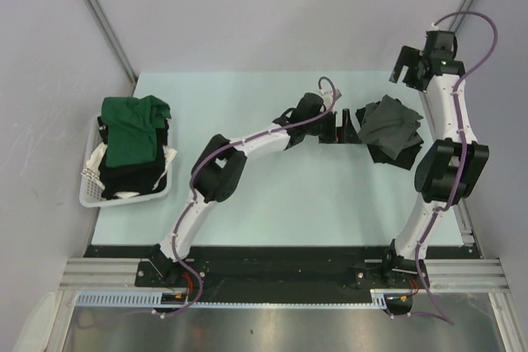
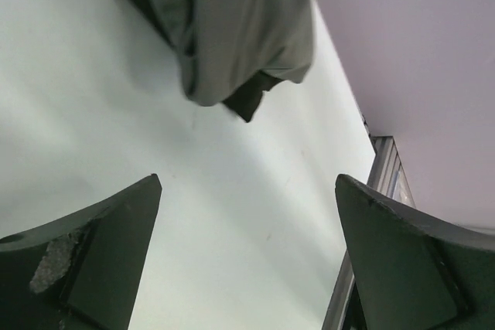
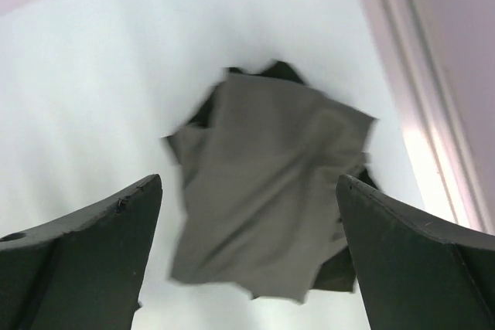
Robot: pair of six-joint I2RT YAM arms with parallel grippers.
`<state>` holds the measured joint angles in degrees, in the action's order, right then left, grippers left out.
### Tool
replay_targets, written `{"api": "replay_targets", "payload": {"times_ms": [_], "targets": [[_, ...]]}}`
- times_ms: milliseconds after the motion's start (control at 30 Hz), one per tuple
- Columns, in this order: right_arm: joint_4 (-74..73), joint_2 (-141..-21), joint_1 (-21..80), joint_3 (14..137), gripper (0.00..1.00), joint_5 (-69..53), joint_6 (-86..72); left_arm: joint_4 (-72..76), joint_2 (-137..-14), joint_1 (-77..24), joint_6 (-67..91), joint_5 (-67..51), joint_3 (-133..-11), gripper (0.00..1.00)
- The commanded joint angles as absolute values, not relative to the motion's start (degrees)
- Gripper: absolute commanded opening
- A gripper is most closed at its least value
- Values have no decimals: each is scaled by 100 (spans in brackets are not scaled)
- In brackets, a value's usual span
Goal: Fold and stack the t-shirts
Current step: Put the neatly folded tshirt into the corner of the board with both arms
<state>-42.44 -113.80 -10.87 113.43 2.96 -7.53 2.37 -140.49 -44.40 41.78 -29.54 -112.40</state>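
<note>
A crumpled dark charcoal grey t-shirt (image 1: 392, 129) lies in a heap on the right part of the table. My left gripper (image 1: 348, 128) is open just left of this heap, with nothing between its fingers. In the left wrist view the grey t-shirt (image 2: 240, 28) lies beyond the open left gripper (image 2: 247, 191). My right gripper (image 1: 406, 73) is raised behind the heap and open. In its wrist view the grey t-shirt (image 3: 271, 191) lies below the empty right gripper (image 3: 249, 179). A dark green t-shirt (image 1: 132, 129) lies on top of a black t-shirt (image 1: 128, 179) in the basket.
The white slatted basket (image 1: 91, 195) stands at the table's left edge, partly overhanging it. The pale green table (image 1: 272, 195) ends at a metal rail (image 2: 379, 183) on the right. Grey walls close in on the back and sides.
</note>
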Motion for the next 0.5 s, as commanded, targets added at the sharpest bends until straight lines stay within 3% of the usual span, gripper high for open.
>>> {"api": "replay_targets", "payload": {"times_ms": [0, 200, 333, 467], "targets": [[-3859, -10416, -555, 10796, 100, 132, -861, 327, -12833, -4386, 3508, -2901, -11110, 100], [-4464, -10038, 261, 10257, 100, 298, -861, -456, -11270, -4377, 2410, -1980, -9960, 100], [-4860, -9748, 913, 9767, 100, 693, -975, -782, -9787, -4307, 1715, -172, -8634, 100], [-4668, -9168, 1537, 9282, 100, 879, -1020, -1193, -8879, -4096, 1723, 648, -7500, 99]]}}
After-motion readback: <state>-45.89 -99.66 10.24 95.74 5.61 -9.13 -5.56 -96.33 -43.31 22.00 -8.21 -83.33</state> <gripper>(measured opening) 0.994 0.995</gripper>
